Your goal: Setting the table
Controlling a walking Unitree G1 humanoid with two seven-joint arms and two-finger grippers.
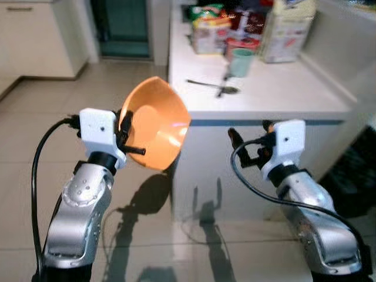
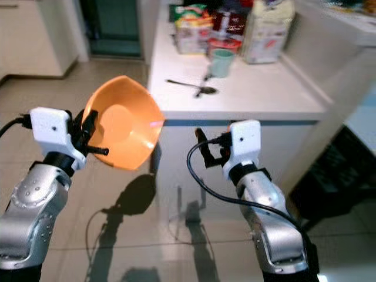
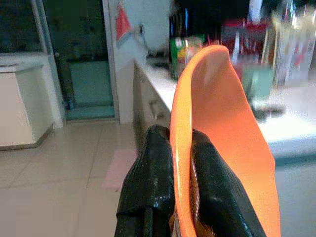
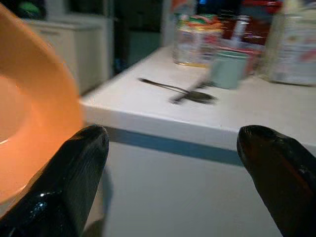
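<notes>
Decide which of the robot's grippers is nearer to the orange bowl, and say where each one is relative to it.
Left. The left gripper is clamped on the orange bowl's rim, holding it tilted off the counter's corner. The right gripper is open, apart from the bowl on its other side, before the counter front.

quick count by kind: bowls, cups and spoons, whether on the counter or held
bowls: 1, the orange bowl, held in the left gripper
cups: 1, the green cup
spoons: 2, the spoons on the counter
total: 4
</notes>
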